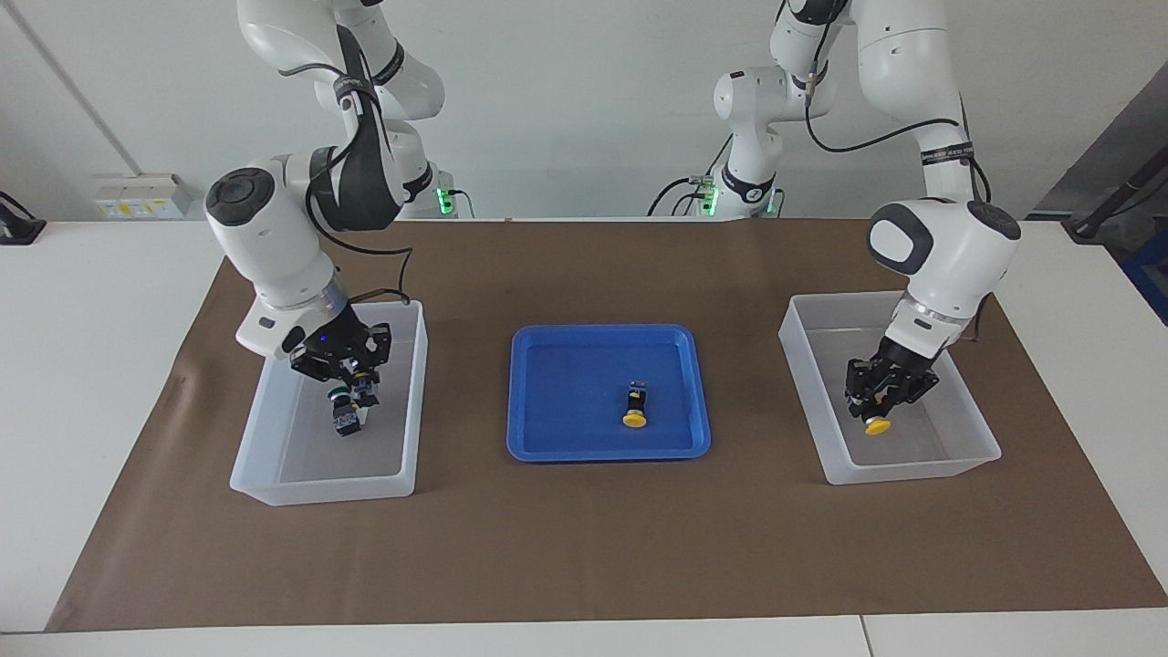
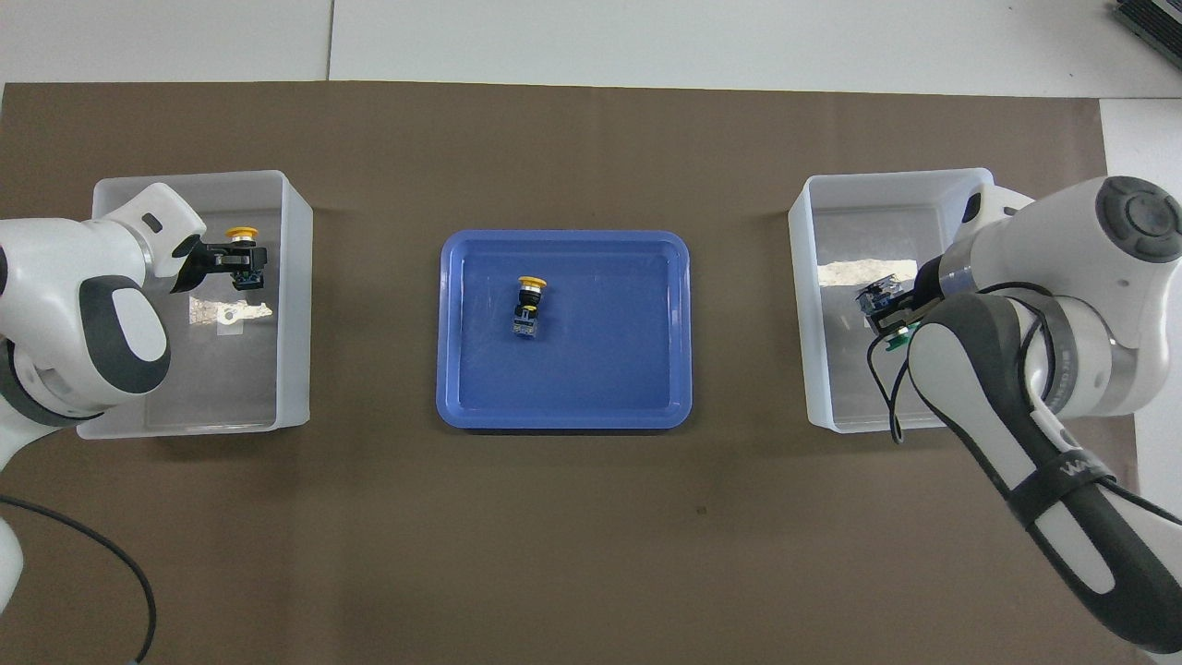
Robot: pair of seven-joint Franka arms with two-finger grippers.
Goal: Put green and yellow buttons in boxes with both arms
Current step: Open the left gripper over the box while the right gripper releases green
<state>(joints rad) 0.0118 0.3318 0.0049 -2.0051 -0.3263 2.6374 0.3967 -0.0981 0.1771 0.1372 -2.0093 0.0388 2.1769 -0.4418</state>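
My right gripper (image 1: 353, 388) is down inside the translucent box (image 1: 319, 493) at the right arm's end and is shut on a green button (image 1: 345, 415). It also shows in the overhead view (image 2: 892, 319), with the button's body (image 2: 875, 297) sticking out of it. My left gripper (image 1: 881, 401) is inside the other box (image 1: 912, 473) at the left arm's end, shut on a yellow button (image 1: 878, 425), low over the floor. Overhead shows this gripper (image 2: 231, 259) and the yellow cap (image 2: 243, 232). A second yellow button (image 1: 635, 407) lies on the blue tray (image 1: 547, 438). The other green button is in the same box as my right gripper, right by it.
The shallow blue tray (image 2: 646, 397) sits mid-table between the two boxes, on a brown mat (image 1: 584, 547). Bright reflections show on the box floors (image 2: 231, 312) (image 2: 845, 272). The box walls (image 2: 295, 277) (image 2: 803, 305) stand close around both grippers.
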